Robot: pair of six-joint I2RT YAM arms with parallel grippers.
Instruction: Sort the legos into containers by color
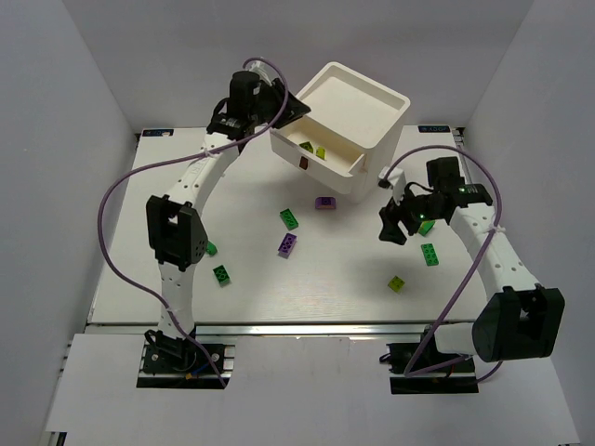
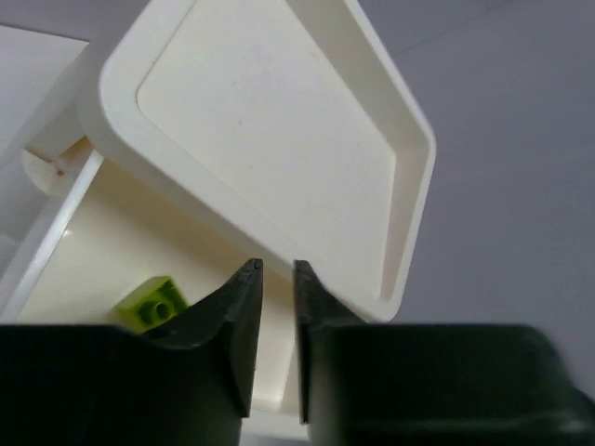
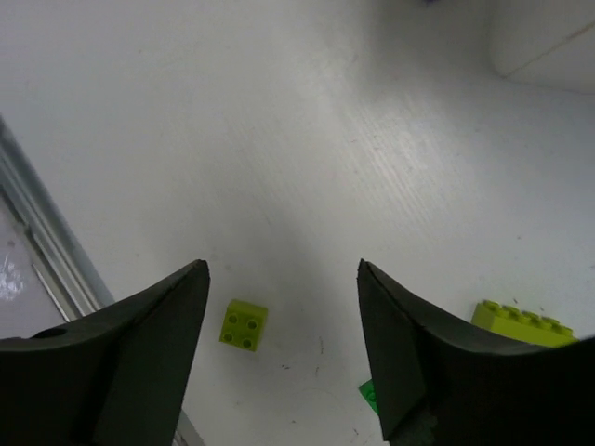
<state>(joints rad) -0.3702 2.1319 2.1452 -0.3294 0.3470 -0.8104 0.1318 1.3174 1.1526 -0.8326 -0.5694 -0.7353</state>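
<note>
A white cabinet with an open drawer sits at the back middle of the table. My left gripper (image 1: 284, 111) is nearly shut and empty above the open drawer (image 1: 327, 170). In the left wrist view the fingertips (image 2: 249, 279) hold nothing. The drawer holds yellow-green legos (image 1: 313, 149), one of which shows in the left wrist view (image 2: 153, 302). My right gripper (image 1: 400, 223) is open and empty above the table. In its wrist view (image 3: 284, 269) a yellow-green lego (image 3: 244, 325) lies below and between the jaws.
Loose legos lie on the table: purple ones (image 1: 324, 203) (image 1: 287, 244), dark green ones (image 1: 289, 218) (image 1: 221, 275) (image 1: 429, 253), and a yellow-green one (image 1: 397, 283). Another green one (image 1: 211, 248) sits half behind my left arm. A longer yellow-green lego (image 3: 521, 323) lies right of my right gripper.
</note>
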